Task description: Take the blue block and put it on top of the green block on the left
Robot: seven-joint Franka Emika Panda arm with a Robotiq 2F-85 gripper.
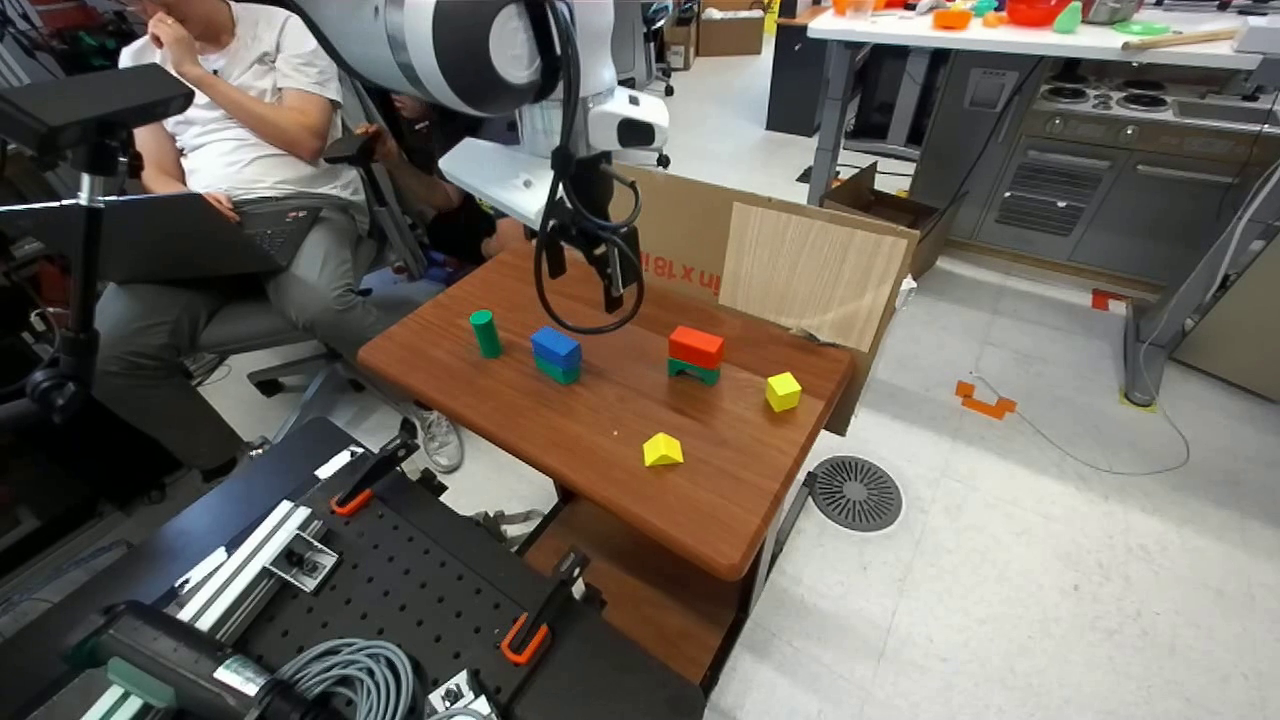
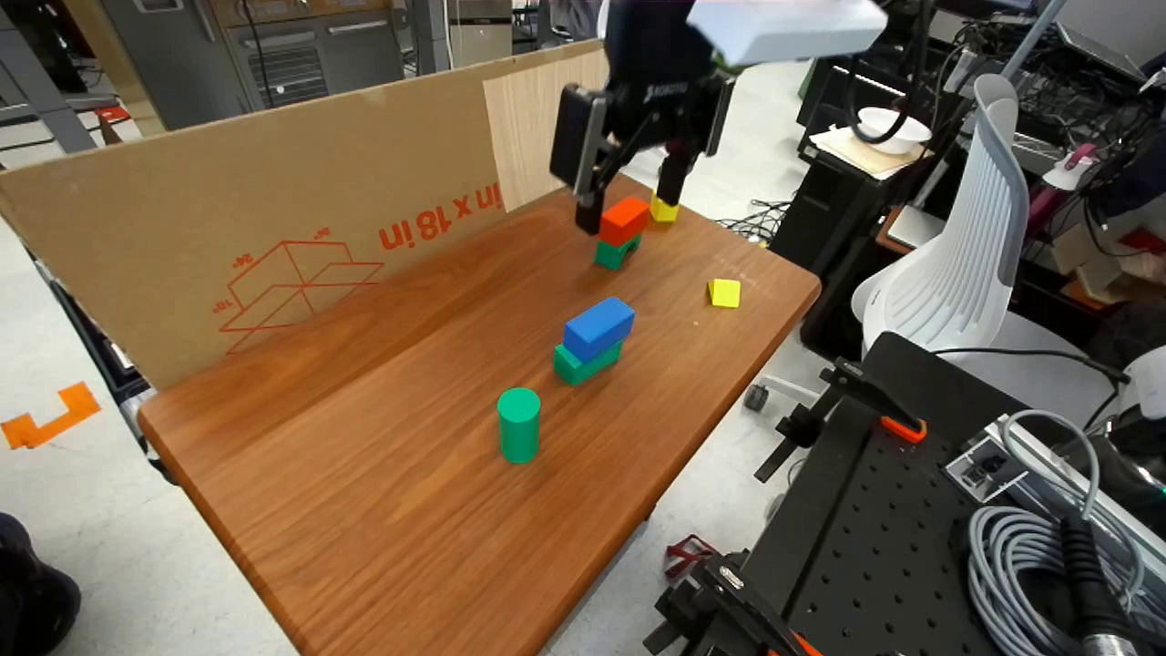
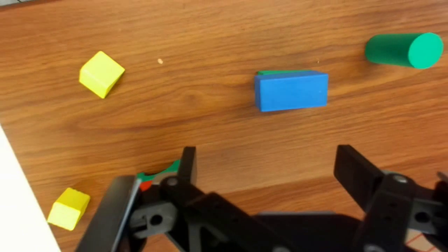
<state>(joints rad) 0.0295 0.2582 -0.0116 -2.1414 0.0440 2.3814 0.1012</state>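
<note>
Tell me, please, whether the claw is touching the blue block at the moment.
Apart. The wrist view shows it plainly: a strip of the brown table lies between the blue block and the tips of the open claw.

Pics bright w/ soft shadows on tabletop (image 3: pixel 217 119); wrist view: white patch (image 3: pixel 17 206) overexp'd, pincer (image 3: pixel 266 148) partly blurry.

Blue block (image 1: pixel 556 344) stacked on green block (image 1: pixel 558 372); red block (image 1: pixel 696 346) on green arch (image 1: pixel 699 373); gripper (image 1: pixel 586 284) above table (image 1: pixel 575 435), apart from both stacks
</note>
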